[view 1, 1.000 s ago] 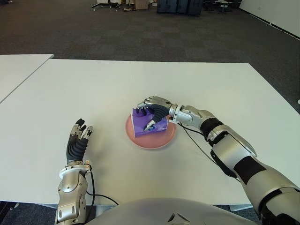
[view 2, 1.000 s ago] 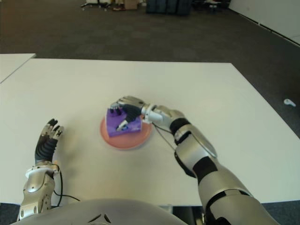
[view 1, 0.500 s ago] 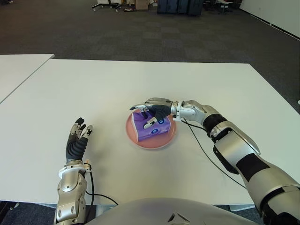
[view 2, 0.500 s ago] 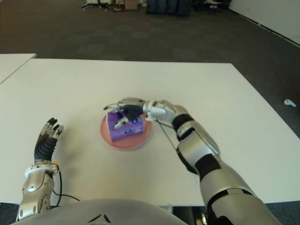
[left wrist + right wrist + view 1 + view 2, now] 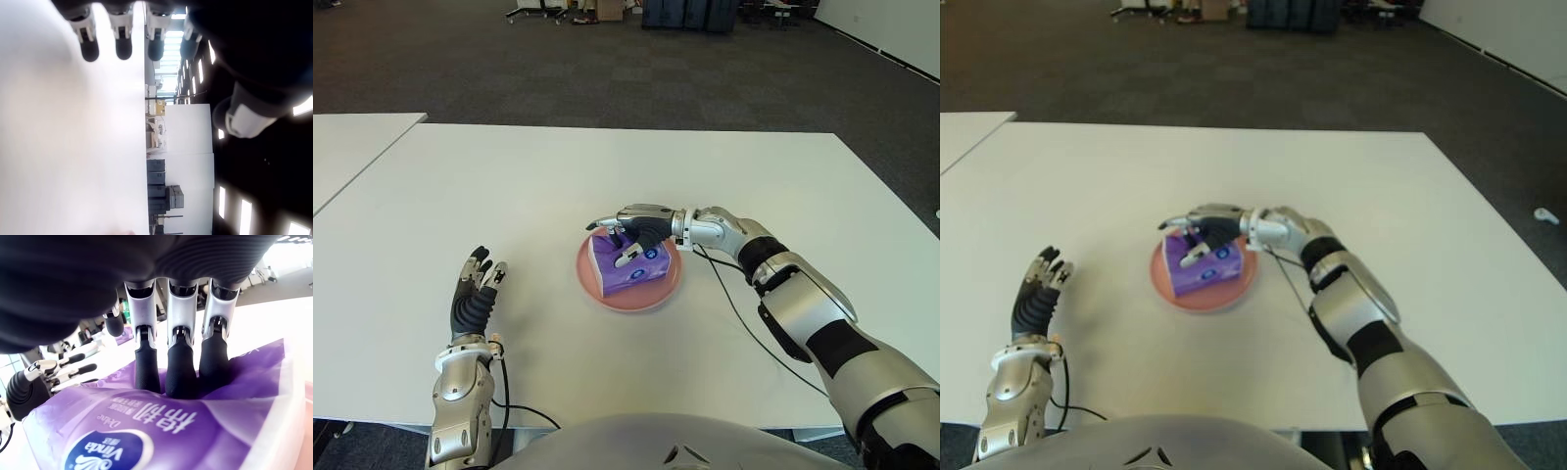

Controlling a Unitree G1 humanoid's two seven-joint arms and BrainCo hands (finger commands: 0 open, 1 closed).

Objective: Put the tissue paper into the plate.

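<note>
Fingers (image 5: 90, 49) of the left hand (image 5: 478, 291) stretch out loosely, holding nothing, above the near left part of the white worktop (image 5: 489, 206). Farther in, the purple plastic-wrapped tissue paper pack (image 5: 628, 265) lies in the round pink plate (image 5: 663, 290). Right hand (image 5: 631, 229) hovers over the pack, fingers (image 5: 182, 363) extended, their tips touching its wrapper without gripping.

The white table (image 5: 607, 176) lies bare all round the pink plate (image 5: 664, 290) — nothing else standing on it.
</note>
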